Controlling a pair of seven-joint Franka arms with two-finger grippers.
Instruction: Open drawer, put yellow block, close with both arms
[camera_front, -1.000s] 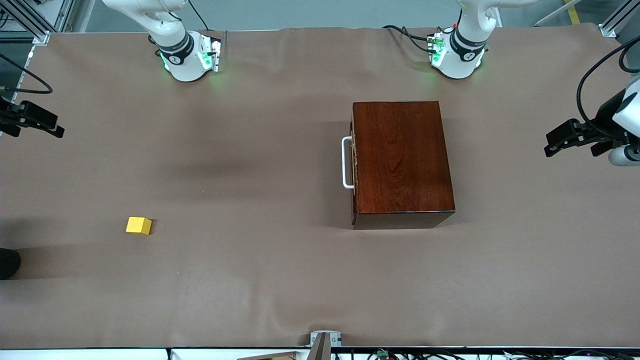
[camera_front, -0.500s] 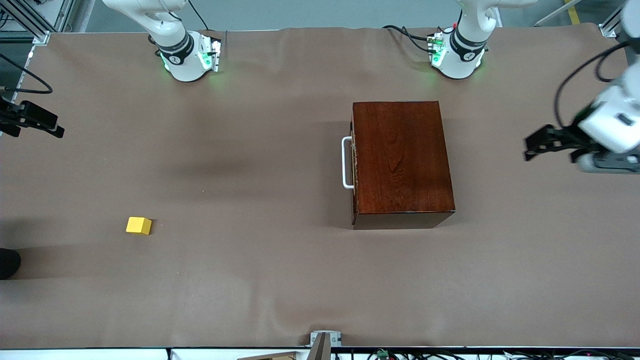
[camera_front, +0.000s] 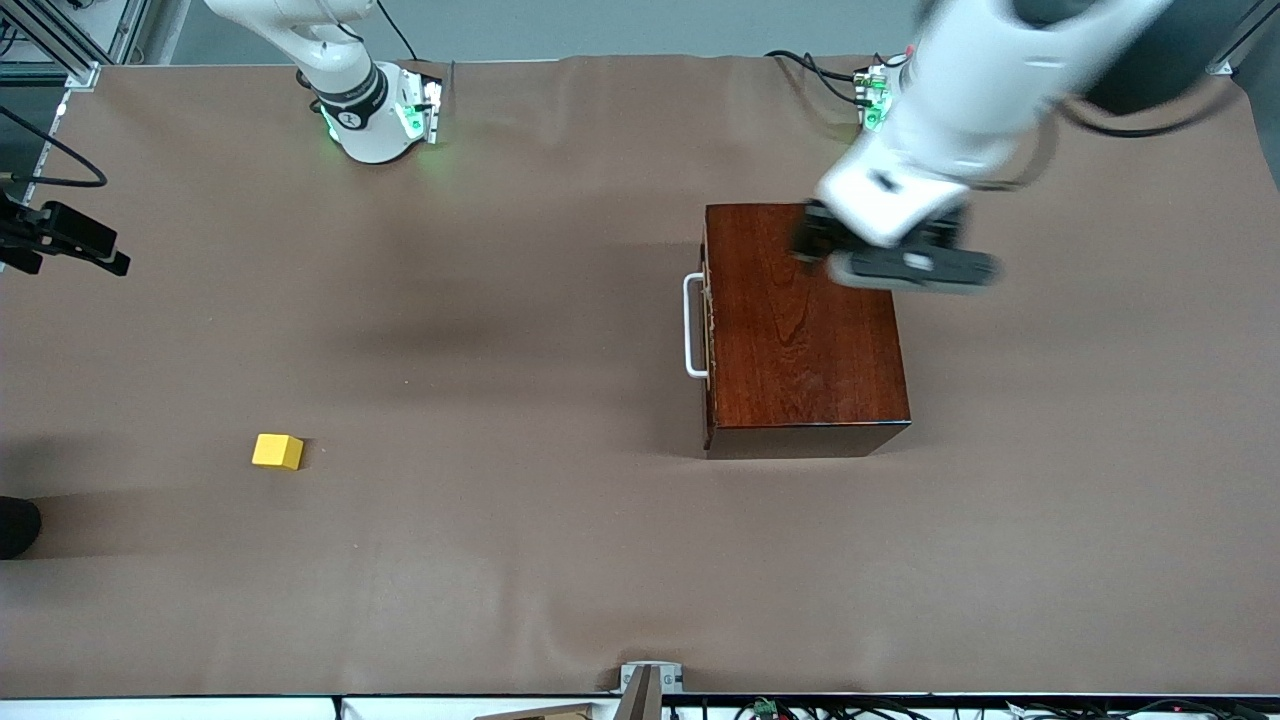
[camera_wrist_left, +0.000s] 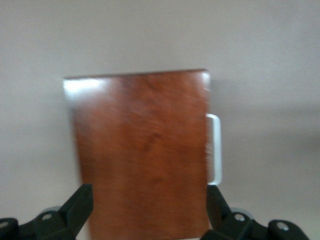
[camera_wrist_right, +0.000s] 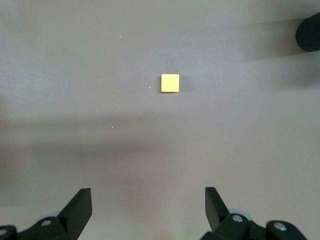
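Observation:
The dark reddish-brown wooden box (camera_front: 805, 320) stands toward the left arm's end of the table. Its drawer is shut, so only the white bar handle (camera_front: 692, 325) shows. My left gripper (camera_front: 812, 240) hovers over the top of the box, open and empty. In the left wrist view the left gripper (camera_wrist_left: 149, 200) frames the box (camera_wrist_left: 142, 150) and handle (camera_wrist_left: 215, 150). The yellow block (camera_front: 277, 451) lies on the table toward the right arm's end. My right gripper (camera_front: 100, 255) waits at that end, open and empty. The right wrist view shows the right gripper (camera_wrist_right: 149, 200) and the block (camera_wrist_right: 170, 83).
A brown cloth (camera_front: 500, 560) covers the table. A black rounded object (camera_front: 15, 525) sits at the table edge near the block and shows in the right wrist view (camera_wrist_right: 310, 32). A metal bracket (camera_front: 650, 680) is at the near edge.
My left arm has swung in from the left arm's end of the table to over the wooden box. The right arm, block and box have not moved.

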